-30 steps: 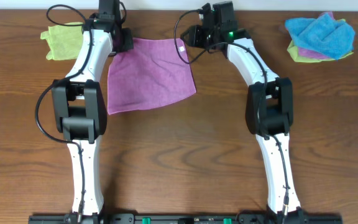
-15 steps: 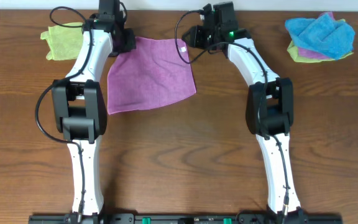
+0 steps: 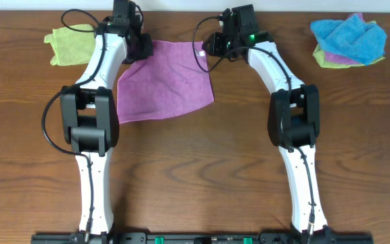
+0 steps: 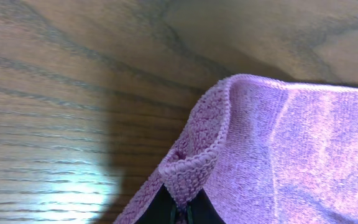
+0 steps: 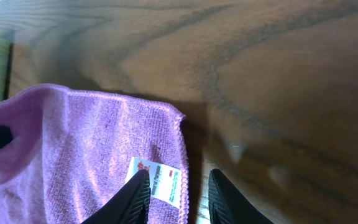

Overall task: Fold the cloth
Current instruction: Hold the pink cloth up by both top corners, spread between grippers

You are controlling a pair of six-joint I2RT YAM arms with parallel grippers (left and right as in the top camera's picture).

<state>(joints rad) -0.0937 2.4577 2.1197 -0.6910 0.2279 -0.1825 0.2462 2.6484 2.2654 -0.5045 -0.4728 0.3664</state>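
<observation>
The mauve cloth (image 3: 164,81) lies spread flat on the wooden table between the two arms. Its far left corner is bunched up and pinched in my left gripper (image 3: 141,49). In the left wrist view that hemmed corner (image 4: 194,155) rises out of the shut gripper (image 4: 180,210). My right gripper (image 3: 208,47) is at the far right corner of the cloth (image 5: 86,149). It (image 5: 178,190) stands open, low over the table. One finger is over the white tag (image 5: 160,182) and the other is over bare wood, so the cloth's edge runs between them.
A lime-green cloth (image 3: 70,44) lies at the far left beside the left arm. A pile with a bright blue cloth (image 3: 349,37) on top sits at the far right. Bare wood table (image 3: 202,169) stretches toward the arm bases.
My left gripper has shifted slightly right, drawing the cloth's far left corner with it. The right gripper's fingers have narrowed a little over the tag corner.
</observation>
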